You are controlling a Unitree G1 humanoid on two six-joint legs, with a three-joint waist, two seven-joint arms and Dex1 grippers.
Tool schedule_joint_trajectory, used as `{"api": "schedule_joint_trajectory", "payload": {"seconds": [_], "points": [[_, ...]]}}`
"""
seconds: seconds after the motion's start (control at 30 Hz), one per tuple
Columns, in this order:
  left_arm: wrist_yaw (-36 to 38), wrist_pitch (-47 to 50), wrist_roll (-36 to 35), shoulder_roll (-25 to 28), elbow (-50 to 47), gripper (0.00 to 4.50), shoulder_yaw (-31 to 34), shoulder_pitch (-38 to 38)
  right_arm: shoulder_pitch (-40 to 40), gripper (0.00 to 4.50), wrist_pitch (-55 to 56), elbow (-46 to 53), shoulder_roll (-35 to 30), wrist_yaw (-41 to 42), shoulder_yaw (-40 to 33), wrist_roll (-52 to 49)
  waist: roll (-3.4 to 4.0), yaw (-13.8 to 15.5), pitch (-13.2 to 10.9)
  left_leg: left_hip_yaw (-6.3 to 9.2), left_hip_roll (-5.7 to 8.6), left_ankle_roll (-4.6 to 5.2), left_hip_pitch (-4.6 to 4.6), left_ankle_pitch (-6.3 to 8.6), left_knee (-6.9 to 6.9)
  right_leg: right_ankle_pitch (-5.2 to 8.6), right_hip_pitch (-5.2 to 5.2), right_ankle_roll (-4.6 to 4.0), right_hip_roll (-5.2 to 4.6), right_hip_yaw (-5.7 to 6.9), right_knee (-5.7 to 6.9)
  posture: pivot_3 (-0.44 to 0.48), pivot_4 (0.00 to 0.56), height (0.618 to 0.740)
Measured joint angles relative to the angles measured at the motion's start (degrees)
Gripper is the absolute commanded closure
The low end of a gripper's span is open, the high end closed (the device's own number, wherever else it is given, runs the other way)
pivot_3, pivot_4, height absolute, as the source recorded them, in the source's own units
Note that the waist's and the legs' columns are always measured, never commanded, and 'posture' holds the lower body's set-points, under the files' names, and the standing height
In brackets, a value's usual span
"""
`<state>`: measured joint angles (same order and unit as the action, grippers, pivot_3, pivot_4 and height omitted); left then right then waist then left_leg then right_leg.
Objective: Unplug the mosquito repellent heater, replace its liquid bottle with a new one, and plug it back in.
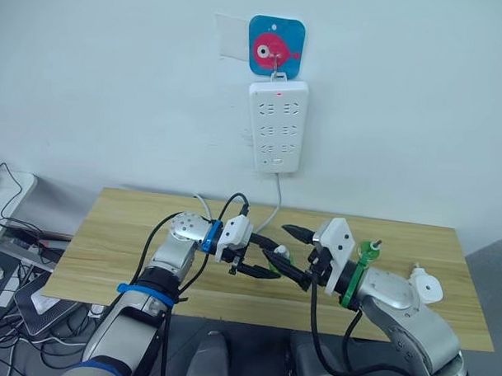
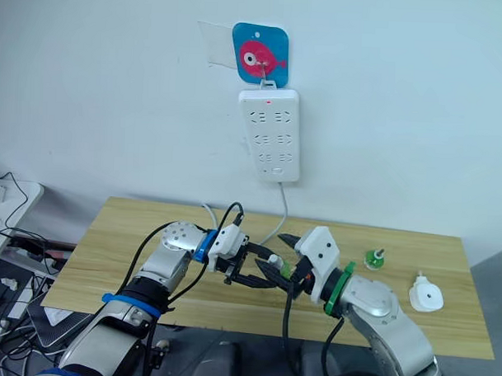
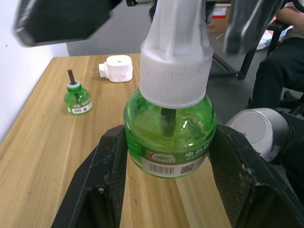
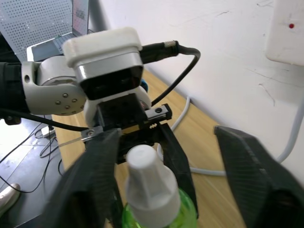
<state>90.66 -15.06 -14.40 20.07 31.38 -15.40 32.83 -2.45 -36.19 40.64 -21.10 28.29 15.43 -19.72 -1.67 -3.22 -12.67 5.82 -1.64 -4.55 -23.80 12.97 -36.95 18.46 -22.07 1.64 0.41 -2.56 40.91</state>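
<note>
A green liquid bottle with a white screw cap is held above the wooden table, my left gripper shut on its body. My right gripper is open, one finger on each side of the cap and apart from it. The mosquito repellent heater, white, lies unplugged on the table at the far right. A second green bottle with a bare wick stands upright just left of the heater.
A white power strip hangs on the wall under a blue fish plaque; its cable drops to the table behind my grippers. Cables and gear lie off the table's left end. A seated person is beyond the table.
</note>
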Motion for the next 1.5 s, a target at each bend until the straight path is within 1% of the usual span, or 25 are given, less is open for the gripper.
{"api": "schedule_joint_trajectory", "payload": {"seconds": [0.17,0.2,0.5,0.6,0.7,0.77,0.9,1.0,1.1,1.17,1.2,1.27,1.4,1.5], "points": [[0.3,-0.1,0.1,0.0,0.0,2.32,-0.1,0.0,0.1,4.15,-2.4,3.0,-0.3,-1.1,0.0,-0.9,0.00,0.0,0.0,0.00,0.00,0.00,0.00,0.00,0.00,0.00,0.00,0.00,0.00,0.00,0.00,-0.020,0.184,0.740],[0.1,-0.1,0.1,-0.1,0.0,2.32,-0.1,0.0,0.1,4.29,-2.6,3.3,-0.6,-1.2,-0.3,-1.2,0.00,0.0,0.0,0.01,0.00,0.00,0.00,0.00,0.00,0.00,0.00,0.00,0.00,0.01,0.00,-0.020,0.184,0.740],[0.0,-0.1,0.2,-0.1,0.0,2.32,-0.1,0.0,-0.8,4.28,-2.3,3.7,-1.5,-1.0,-1.0,-2.0,0.00,0.0,0.0,0.00,0.00,0.00,0.00,0.00,0.00,0.00,0.00,0.00,0.00,0.00,-0.01,-0.013,0.187,0.740],[0.0,-0.1,0.2,0.0,0.0,2.32,-0.1,0.1,-1.9,4.28,-4.2,6.7,-1.3,-2.1,-3.0,-4.2,0.00,0.0,0.0,0.01,0.00,0.00,-0.01,0.00,0.01,0.00,0.00,0.00,0.00,0.01,-0.02,-0.014,0.188,0.740],[0.0,0.0,0.2,0.2,0.0,2.32,-0.1,0.0,-3.9,4.28,-7.4,10.1,-0.2,-4.9,-5.9,-7.1,0.00,0.0,0.0,0.02,-0.01,0.00,0.00,0.00,0.01,0.00,0.00,0.00,0.00,0.01,0.00,-0.015,0.188,0.740],[0.0,0.0,0.2,0.4,0.0,2.32,-0.1,0.0,-7.0,4.28,-11.2,12.2,1.9,-8.4,-8.1,-9.8,0.01,-0.1,0.0,0.02,-0.02,0.00,0.01,0.00,0.01,0.00,0.00,0.00,0.01,0.01,0.03,-0.016,0.186,0.740],[0.0,0.0,0.2,0.8,0.1,2.32,-0.1,-0.1,-9.9,4.28,-15.0,12.3,3.5,-13.7,-11.1,-10.6,0.01,0.0,0.0,0.04,0.01,0.00,-0.03,0.00,0.02,0.00,0.00,0.00,-0.01,0.04,-0.03,-0.019,0.186,0.740],[0.0,0.0,0.2,1.1,0.2,2.32,0.0,-0.1,-10.0,4.28,-14.3,6.0,3.0,-16.7,-12.0,-6.6,0.01,0.0,0.0,0.00,0.03,0.00,-0.01,0.00,0.02,0.00,0.00,0.00,-0.03,0.01,-0.03,-0.013,0.183,0.740],[0.0,0.0,0.2,1.1,0.2,2.32,0.0,-0.2,-9.7,4.28,-9.9,-5.1,4.5,-19.5,-12.1,-1.4,0.01,0.0,0.0,-0.01,0.02,0.01,-0.01,0.00,0.04,0.00,-0.03,0.00,-0.01,0.01,-0.01,-0.013,0.183,0.740],[0.0,0.1,0.2,1.2,0.0,2.32,0.0,-0.6,-9.8,4.28,-4.1,-14.4,5.2,-20.0,-11.6,2.6,0.01,-0.1,0.0,-0.05,0.01,0.01,0.00,0.00,0.06,0.00,-0.05,0.00,0.00,-0.02,0.00,0.001,0.184,0.740],[0.0,0.2,0.2,1.2,-0.1,2.32,0.0,-0.7,-9.8,4.28,-2.6,-17.2,5.3,-20.1,-11.6,3.6,0.02,0.0,0.0,-0.06,0.01,0.01,-0.01,0.00,0.06,0.00,-0.05,-0.01,0.00,-0.02,0.01,0.001,0.184,0.740],[-0.1,1.0,0.2,1.7,-0.9,2.32,-0.1,-1.7,-10.6,4.28,4.6,-27.4,6.2,-20.5,-11.2,7.5,0.04,-0.1,0.0,-0.10,0.01,0.01,0.00,0.00,0.06,0.00,-0.08,-0.01,-0.01,-0.06,0.03,0.001,0.184,0.740],[-0.2,2.1,0.2,2.3,-2.6,2.32,-0.1,-2.3,-11.8,4.28,14.1,-39.6,9.2,-21.7,-10.8,12.0,0.06,0.0,0.0,-0.13,-0.01,0.01,-0.01,0.00,0.06,0.00,-0.11,-0.01,-0.01,-0.09,0.06,0.016,0.191,0.740],[-0.3,2.5,0.2,2.6,-3.7,2.32,-0.1,-2.7,-12.5,4.28,19.4,-45.4,10.7,-23.1,-10.9,14.4,0.07,0.0,0.0,-0.13,-0.01,0.01,-0.01,0.00,0.06,0.00,-0.11,-0.01,-0.01,-0.09,0.06,0.021,0.193,0.740]]}}
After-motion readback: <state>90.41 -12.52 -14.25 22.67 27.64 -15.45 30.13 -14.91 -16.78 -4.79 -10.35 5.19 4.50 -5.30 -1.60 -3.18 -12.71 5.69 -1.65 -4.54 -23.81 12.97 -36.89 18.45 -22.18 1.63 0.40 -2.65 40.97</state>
